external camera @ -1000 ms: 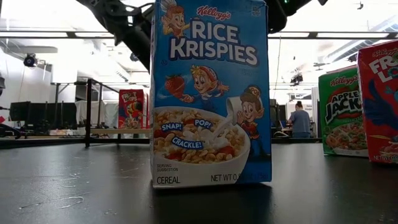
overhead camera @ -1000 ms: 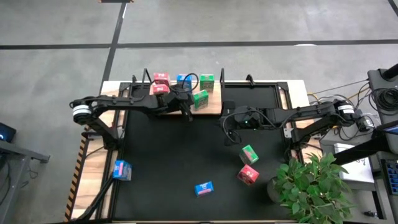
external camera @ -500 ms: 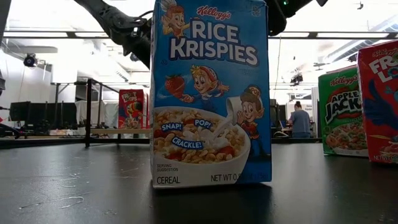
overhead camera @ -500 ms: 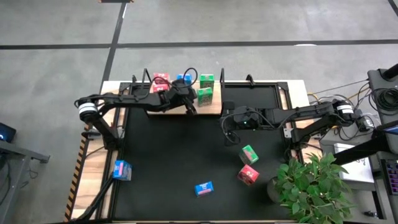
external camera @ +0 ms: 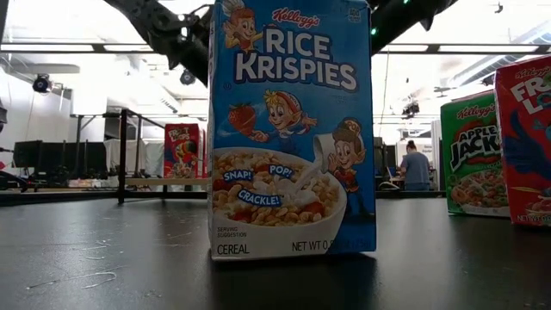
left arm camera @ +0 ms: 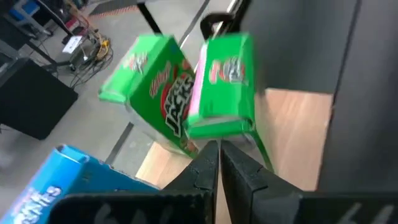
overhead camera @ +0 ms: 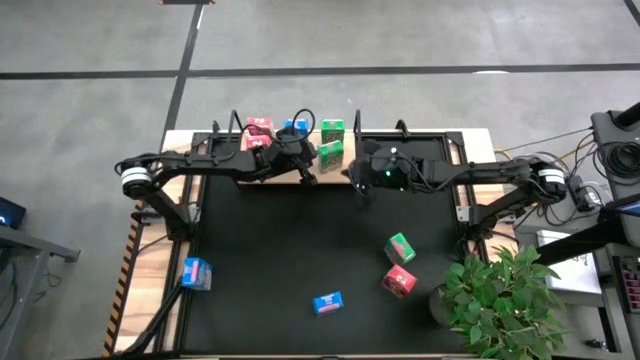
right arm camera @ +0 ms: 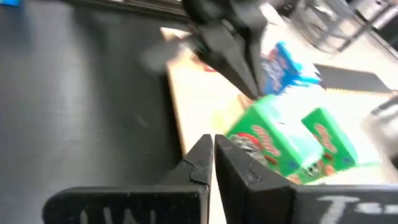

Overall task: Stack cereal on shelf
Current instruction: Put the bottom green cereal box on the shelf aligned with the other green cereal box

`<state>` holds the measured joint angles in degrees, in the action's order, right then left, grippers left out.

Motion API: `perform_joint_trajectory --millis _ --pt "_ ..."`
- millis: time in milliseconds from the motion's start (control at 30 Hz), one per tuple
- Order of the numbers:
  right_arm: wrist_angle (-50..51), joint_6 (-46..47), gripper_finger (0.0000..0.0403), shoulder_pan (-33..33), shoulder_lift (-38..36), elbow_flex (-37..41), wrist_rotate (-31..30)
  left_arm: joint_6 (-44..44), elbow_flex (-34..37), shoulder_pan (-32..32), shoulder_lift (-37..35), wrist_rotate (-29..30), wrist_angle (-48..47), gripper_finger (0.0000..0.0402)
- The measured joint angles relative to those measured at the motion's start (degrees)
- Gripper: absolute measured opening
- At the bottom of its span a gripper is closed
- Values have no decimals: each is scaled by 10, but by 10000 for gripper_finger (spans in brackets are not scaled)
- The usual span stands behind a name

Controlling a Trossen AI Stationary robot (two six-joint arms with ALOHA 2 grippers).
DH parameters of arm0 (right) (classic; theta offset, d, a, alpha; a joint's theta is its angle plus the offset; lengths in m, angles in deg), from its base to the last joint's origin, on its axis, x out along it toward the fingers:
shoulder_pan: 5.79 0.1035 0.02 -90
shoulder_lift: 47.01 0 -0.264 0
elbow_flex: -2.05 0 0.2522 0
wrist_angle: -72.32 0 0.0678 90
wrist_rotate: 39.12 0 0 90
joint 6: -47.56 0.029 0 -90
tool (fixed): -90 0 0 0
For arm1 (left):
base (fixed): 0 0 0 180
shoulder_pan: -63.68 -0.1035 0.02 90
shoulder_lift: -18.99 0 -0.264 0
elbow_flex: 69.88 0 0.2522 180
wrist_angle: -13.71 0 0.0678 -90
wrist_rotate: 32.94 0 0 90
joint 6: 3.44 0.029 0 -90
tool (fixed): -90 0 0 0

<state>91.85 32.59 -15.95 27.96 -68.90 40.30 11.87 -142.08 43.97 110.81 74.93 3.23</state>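
Cereal boxes number nine from above: five on the shelf [overhead camera: 345, 172] at the mat's far edge — two pink-red [overhead camera: 259, 127], one blue [overhead camera: 295, 127], two green [overhead camera: 332, 130] — and four loose on the black mat [overhead camera: 300, 250]: a blue one [overhead camera: 196, 272] near the left edge, another blue [overhead camera: 327, 302] near the front, a green [overhead camera: 400, 246] and a pink-red [overhead camera: 398, 282] close together at the right. The left gripper [overhead camera: 306, 176] hovers over the shelf beside the lower green box [overhead camera: 327, 153]; the right gripper [overhead camera: 358, 188] sits just off the shelf's right end.

At table height, a blue Rice Krispies box [external camera: 293, 129] stands upright and fills the middle, with a green Apple Jacks box [external camera: 472, 155] and a pink-red box [external camera: 524, 142] to its right (a fourth, pink-red [external camera: 181, 148], far behind).

The left wrist view shows two green boxes [left arm camera: 221, 84] over the light wood, that arm's fingers [left arm camera: 205, 171] pressed together on nothing.

The right wrist view shows its own fingers [right arm camera: 200, 158] likewise closed and empty — beyond them the wood, a tilted green box [right arm camera: 280, 143] and a blue one [right arm camera: 283, 65].
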Motion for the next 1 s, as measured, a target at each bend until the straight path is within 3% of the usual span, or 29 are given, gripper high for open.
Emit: perform_joint_trajectory --millis 200,333,767,1000 --pt "-14 -16 9 -35 49 -43 1 1 1 20 -35 56 -18 0" --pt "5 -41 9 -45 90 -95 5 0 20 38 -64 56 -19 0" --pt "50 -88 9 -83 208 -219 5 -26 184 85 -219 56 112 0" --pt "67 -83 9 -99 235 -246 0 -29 220 93 -278 56 121 0"
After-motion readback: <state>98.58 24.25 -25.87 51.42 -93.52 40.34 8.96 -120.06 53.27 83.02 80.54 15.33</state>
